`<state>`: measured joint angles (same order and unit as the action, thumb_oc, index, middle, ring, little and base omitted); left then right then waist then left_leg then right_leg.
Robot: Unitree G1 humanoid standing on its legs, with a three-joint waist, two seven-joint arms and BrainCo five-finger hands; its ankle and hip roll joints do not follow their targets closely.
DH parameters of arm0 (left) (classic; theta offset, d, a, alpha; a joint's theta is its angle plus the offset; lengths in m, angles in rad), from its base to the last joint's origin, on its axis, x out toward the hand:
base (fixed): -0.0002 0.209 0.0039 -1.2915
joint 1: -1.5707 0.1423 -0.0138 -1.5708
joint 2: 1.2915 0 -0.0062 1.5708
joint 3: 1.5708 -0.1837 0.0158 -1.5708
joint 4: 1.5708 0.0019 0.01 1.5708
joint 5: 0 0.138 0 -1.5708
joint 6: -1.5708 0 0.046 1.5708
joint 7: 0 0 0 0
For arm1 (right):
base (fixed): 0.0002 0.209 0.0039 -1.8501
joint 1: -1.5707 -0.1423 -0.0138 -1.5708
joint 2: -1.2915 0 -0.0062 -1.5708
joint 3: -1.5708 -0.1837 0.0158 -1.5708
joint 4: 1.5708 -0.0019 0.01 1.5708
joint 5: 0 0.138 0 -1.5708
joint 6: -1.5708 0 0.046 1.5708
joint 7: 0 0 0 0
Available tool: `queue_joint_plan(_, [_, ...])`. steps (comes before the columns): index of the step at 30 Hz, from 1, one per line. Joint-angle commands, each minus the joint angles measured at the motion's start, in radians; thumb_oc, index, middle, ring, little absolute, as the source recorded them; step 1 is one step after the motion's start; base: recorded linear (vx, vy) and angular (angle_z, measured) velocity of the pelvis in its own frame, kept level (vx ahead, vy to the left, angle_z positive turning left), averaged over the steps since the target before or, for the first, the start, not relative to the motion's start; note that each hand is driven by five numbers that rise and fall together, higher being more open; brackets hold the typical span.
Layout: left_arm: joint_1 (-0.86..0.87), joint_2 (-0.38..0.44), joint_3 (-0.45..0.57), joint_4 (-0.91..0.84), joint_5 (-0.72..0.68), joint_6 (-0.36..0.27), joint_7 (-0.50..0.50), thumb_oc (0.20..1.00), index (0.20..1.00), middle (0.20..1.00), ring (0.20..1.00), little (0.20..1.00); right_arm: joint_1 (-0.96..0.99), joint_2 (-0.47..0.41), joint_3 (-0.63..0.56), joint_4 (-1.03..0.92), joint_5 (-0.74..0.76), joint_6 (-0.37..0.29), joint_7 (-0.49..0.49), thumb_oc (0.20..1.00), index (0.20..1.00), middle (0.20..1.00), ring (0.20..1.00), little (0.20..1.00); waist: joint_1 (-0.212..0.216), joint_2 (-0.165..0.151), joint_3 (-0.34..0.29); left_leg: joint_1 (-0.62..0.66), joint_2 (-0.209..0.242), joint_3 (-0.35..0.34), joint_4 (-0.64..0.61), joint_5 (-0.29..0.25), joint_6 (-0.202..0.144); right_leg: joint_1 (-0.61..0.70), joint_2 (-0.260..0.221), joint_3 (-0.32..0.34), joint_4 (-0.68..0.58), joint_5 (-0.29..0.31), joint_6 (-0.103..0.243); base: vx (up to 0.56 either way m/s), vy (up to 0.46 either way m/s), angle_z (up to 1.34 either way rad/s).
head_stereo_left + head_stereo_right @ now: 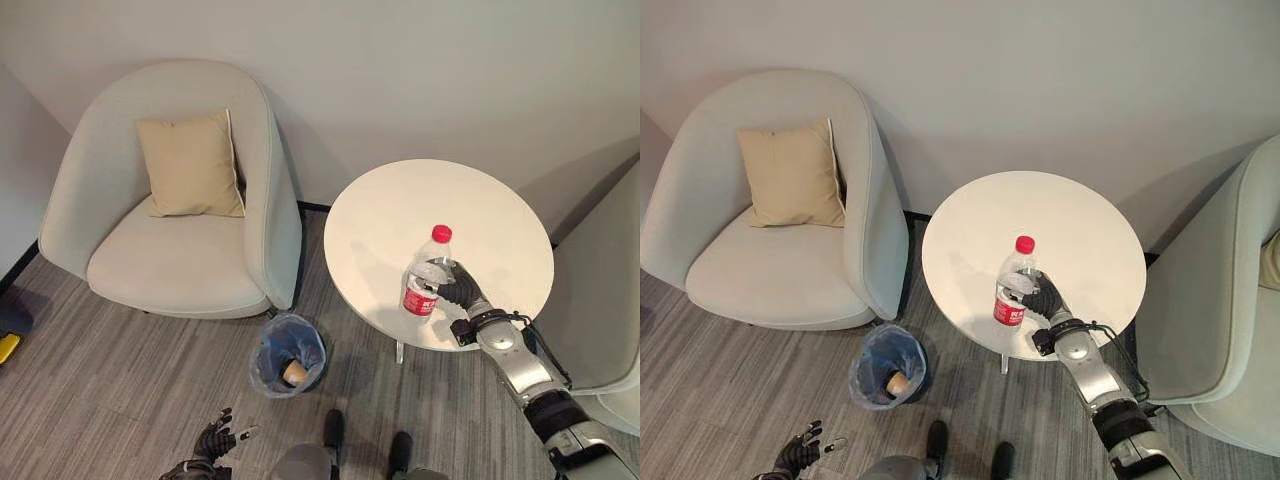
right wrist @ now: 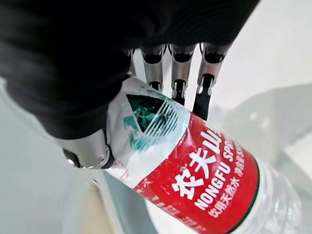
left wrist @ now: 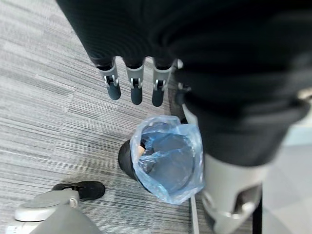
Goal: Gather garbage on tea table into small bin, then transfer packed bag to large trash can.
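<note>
Armchair [image 1: 170, 240]: pale grey, at the far left against the wall, with a beige cushion [image 1: 190, 165] leaning on its back.

Left hand [image 1: 215, 438]: low near the floor, just left of the bin; in its wrist view the fingers [image 3: 135, 87] hang straight and loose — holding nothing.

Small bin [image 1: 288, 355]: on the carpet between the armchair and the tea table, lined with a blue bag [image 3: 168, 165]. One brownish piece of rubbish [image 1: 294, 373] already lies inside.

Tea table [image 1: 400, 200]: round and white, to the right of the bin. Apart from the bottle, I see no other garbage on it.

Bottle [image 1: 427, 275]: clear plastic, red cap, red and white label, standing upright near the table's front edge. It looks empty or almost empty, a little crumpled near the shoulder.

Right hand [image 1: 458, 288]: at the bottle's right side, fingers [image 2: 179, 78] and thumb closing round the labelled part — not yet a closed grasp.

Progress: I judge the gathering is nearly finished. The bottle must yet go into the bin; then the bag has to be packed and carried to the large trash can.
</note>
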<state>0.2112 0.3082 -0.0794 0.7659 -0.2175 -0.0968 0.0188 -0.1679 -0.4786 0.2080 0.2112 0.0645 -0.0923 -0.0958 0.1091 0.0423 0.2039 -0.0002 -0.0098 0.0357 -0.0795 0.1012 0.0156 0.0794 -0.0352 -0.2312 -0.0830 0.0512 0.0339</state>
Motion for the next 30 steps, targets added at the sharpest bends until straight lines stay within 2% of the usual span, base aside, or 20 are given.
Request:
queue_joint_plan(1, [-0.049,0.048,-0.016,0.005,-0.006,-0.022,-0.004,1.0,1.0,1.0,1.0,1.0,-0.042,-0.022,0.001,-0.044,0.054,-0.08,0.019,0.2,0.2,0.2,0.2,0.2,-0.005,-0.049,-0.023,0.026,0.031,0.002,0.063,-0.141,-0.066,0.012,-0.061,0.025,0.057,-0.149,0.058,-0.08,-0.073,0.1])
queue_joint_plan(4, [-0.084,0.04,-0.039,-0.023,-0.017,-0.022,-0.006,1.0,1.0,1.0,1.0,1.0,0.039,-0.022,-0.047,-0.145,0.07,-0.107,0.026,0.2,0.2,0.2,0.2,0.2,-0.015,-0.044,0.007,-0.068,0.04,-0.034,0.127,-0.106,-0.108,-0.003,-0.06,-0.058,0.066,-0.174,0.035,-0.22,-0.123,0.5])
queue_joint_plan(7, [-0.087,0.028,-0.052,-0.025,-0.013,-0.024,-0.012,1.0,1.0,1.0,1.0,1.0,0.068,-0.023,-0.065,-0.158,0.061,-0.112,0.02,0.2,0.2,0.2,0.2,0.2,-0.02,-0.039,0.013,-0.107,0.047,-0.013,0.152,-0.095,-0.11,0.003,-0.068,-0.116,0.064,-0.177,0.029,-0.11,-0.019,1.04])
queue_joint_plan(9, [-0.097,0.021,-0.06,-0.022,-0.001,-0.024,-0.012,1.0,1.0,1.0,1.0,1.0,0.072,-0.028,-0.068,-0.161,0.049,-0.112,0.012,0.2,0.2,0.2,0.2,0.2,-0.032,-0.038,0.024,-0.123,0.066,0.063,0.169,-0.097,-0.097,0.003,-0.087,-0.163,0.07,-0.173,0.03,-0.08,0.044,0.72])
queue_joint_plan(10, [-0.097,0.021,-0.06,-0.022,-0.001,-0.024,-0.012,1.0,1.0,1.0,1.0,1.0,0.072,-0.028,-0.068,-0.161,0.049,-0.112,0.012,0.2,0.2,0.2,0.2,0.2,-0.032,-0.038,0.024,-0.123,0.066,0.063,0.17,-0.098,-0.097,0.003,-0.087,-0.163,0.07,-0.173,0.03,-0.05,0.067,0.75])
queue_joint_plan(12, [-0.105,0.018,-0.06,-0.028,0.002,-0.025,-0.009,1.0,1.0,1.0,1.0,1.0,0.055,-0.034,-0.063,-0.154,0.039,-0.109,0.001,0.2,0.2,0.2,0.2,0.2,-0.044,-0.033,0.026,-0.12,0.088,0.153,0.18,-0.104,-0.089,-0.001,-0.103,-0.196,0.068,-0.168,0.034,0.01,0.126,1.01])
queue_joint_plan(13, [-0.106,0.015,-0.057,-0.027,0.009,-0.027,-0.008,1.0,1.0,1.0,1.0,1.0,0.037,-0.038,-0.06,-0.151,0.033,-0.103,-0.005,0.2,0.2,0.2,0.2,0.2,-0.05,-0.028,0.02,-0.092,0.103,0.207,0.177,-0.132,-0.095,0.013,-0.113,-0.208,0.068,-0.179,0.045,0.13,0.204,0.77])
queue_joint_plan(16, [-0.098,0.012,-0.047,-0.015,0.015,-0.03,-0.006,1.0,1.0,1.0,1.0,1.0,0.025,-0.03,-0.053,-0.151,0.028,-0.097,-0.003,0.2,0.2,0.2,0.2,0.2,-0.047,-0.024,0.014,-0.072,0.099,0.229,0.168,-0.148,-0.087,0.024,-0.133,-0.216,0.079,-0.174,0.061,0.14,0.222,0.3])
queue_joint_plan(19, [-0.088,0.011,-0.041,-0.014,0.016,-0.029,-0.003,1.0,1.0,1.0,1.0,1.0,0.017,-0.021,-0.044,-0.147,0.021,-0.091,-0.001,0.2,0.2,0.2,0.2,0.2,-0.038,-0.026,0.012,-0.068,0.084,0.228,0.176,-0.166,-0.071,0.022,-0.155,-0.21,0.106,-0.178,0.074,0.1,0.238,0.14])
queue_joint_plan(21, [-0.087,0.017,-0.034,-0.01,0.017,-0.024,0.002,1.0,1.0,1.0,1.0,1.0,-0.002,-0.001,-0.026,-0.155,0.023,-0.091,0.007,0.2,0.2,0.2,0.2,0.2,-0.028,-0.023,0.025,-0.059,0.058,0.224,0.177,-0.194,-0.037,-0.035,-0.209,-0.174,0.238,-0.178,0.09,0.07,0.285,0.0])
queue_joint_plan(23, [-0.103,0.029,-0.028,-0.007,0.016,-0.024,0.008,1.0,1.0,1.0,1.0,1.0,-0.003,0.007,-0.021,-0.166,0.023,-0.092,0.012,0.2,0.2,0.2,0.2,0.2,-0.037,-0.023,0.041,-0.065,0.043,0.207,0.187,-0.205,-0.02,-0.095,-0.227,-0.111,0.34,-0.177,0.098,0.01,0.168,-0.1])
queue_joint_plan(24, [-0.109,0.036,-0.025,-0.012,0.017,-0.026,0.01,1.0,1.0,1.0,1.0,1.0,0.001,0.008,-0.02,-0.173,0.021,-0.093,0.014,0.2,0.2,0.2,0.2,0.2,-0.045,-0.018,0.045,-0.073,0.041,0.212,0.182,-0.188,-0.008,-0.134,-0.216,-0.082,0.366,-0.16,0.091,0.0,0.126,0.07])
queue_joint_plan(26, [-0.111,0.041,-0.026,-0.03,0.014,-0.033,0.011,1.0,1.0,1.0,1.0,1.0,0.008,0.004,-0.021,-0.179,0.014,-0.09,0.021,0.2,0.2,0.2,0.2,0.2,-0.062,-0.014,0.053,-0.055,0.026,0.192,0.166,-0.188,-0.002,-0.181,-0.17,0.006,0.364,-0.161,0.085,0.06,0.079,0.26])
queue_joint_plan(30, [-0.11,0.041,-0.027,-0.034,0.01,-0.032,0.008,1.0,1.0,1.0,1.0,1.0,0.018,0.009,-0.018,-0.17,0.018,-0.085,0.028,0.2,0.2,0.2,0.2,0.2,-0.076,-0.014,0.066,-0.031,0.012,0.164,0.152,-0.199,0.001,-0.226,-0.145,0.046,0.276,-0.119,0.087,0.09,-0.01,0.15])
